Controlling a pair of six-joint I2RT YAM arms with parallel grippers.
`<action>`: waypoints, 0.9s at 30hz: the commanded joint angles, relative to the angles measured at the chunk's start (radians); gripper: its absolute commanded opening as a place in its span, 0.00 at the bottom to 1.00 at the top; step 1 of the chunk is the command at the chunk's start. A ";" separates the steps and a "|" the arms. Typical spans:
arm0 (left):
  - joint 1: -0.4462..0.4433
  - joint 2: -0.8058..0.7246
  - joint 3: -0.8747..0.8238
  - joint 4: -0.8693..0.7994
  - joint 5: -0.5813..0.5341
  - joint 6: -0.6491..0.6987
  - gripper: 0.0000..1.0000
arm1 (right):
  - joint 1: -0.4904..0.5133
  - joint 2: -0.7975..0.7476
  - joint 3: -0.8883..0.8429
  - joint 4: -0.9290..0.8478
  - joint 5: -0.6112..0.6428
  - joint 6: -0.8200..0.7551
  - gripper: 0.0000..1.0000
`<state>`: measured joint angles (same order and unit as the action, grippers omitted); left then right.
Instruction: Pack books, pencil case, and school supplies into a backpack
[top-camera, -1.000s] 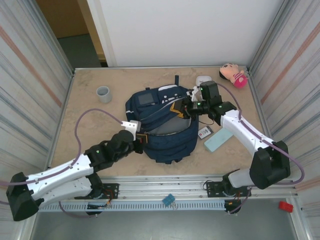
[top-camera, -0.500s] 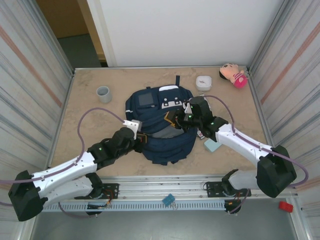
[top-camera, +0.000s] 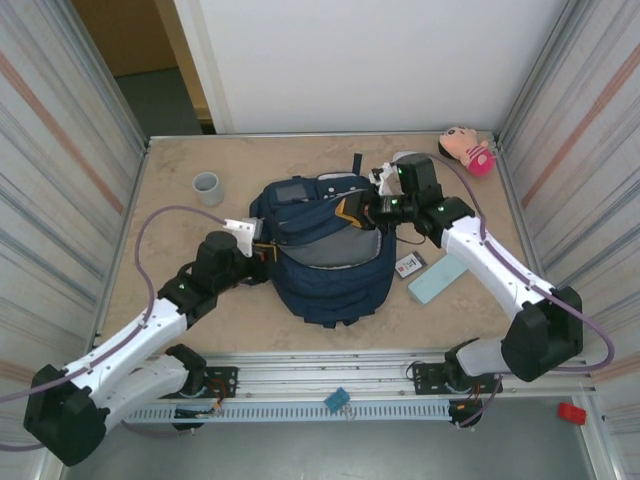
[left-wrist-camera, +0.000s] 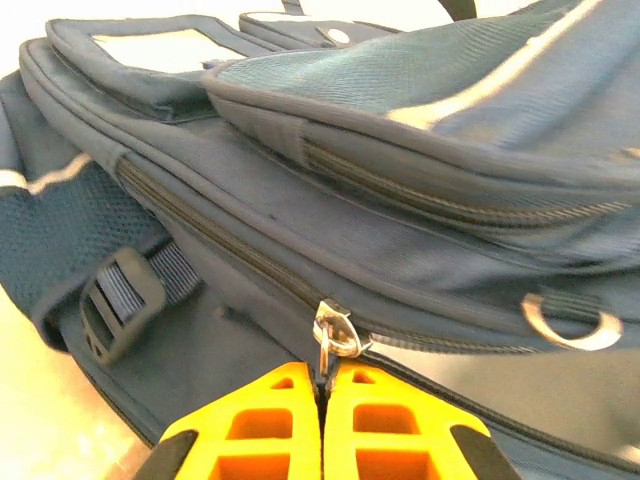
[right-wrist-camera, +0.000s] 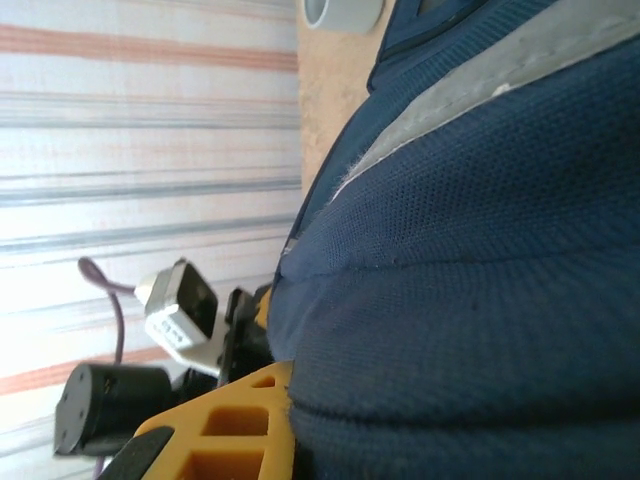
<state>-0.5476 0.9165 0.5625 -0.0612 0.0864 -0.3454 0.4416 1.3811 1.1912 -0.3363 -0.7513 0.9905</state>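
Opening backpack (top-camera: 330, 290): L hand (left-wrist-camera: 322, 385) pinches zip pull (left-wrist-camera: 335, 335), R hand (top-camera: 350, 212) grips its top flap (top-camera: 310, 195); next, drag zip wider.

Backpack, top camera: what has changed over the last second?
The left gripper, shut on the zip pull, dragged it left and away along the side of the backpack. The right gripper closed on its flap. The opening gapes wider. The pencil case, packet and cup stayed put.
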 joint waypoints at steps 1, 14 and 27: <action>0.097 0.056 0.000 0.015 -0.034 0.078 0.00 | -0.025 -0.004 0.117 -0.044 -0.195 -0.126 0.06; 0.213 0.271 0.095 0.133 0.022 0.128 0.21 | -0.033 -0.002 0.121 0.013 -0.166 -0.072 0.06; 0.204 -0.066 0.117 -0.153 0.101 -0.217 0.70 | 0.056 0.066 -0.015 0.326 0.141 0.058 0.07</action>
<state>-0.3397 0.9016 0.6701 -0.1165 0.1646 -0.4469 0.4698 1.4254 1.1717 -0.1825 -0.7143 1.0409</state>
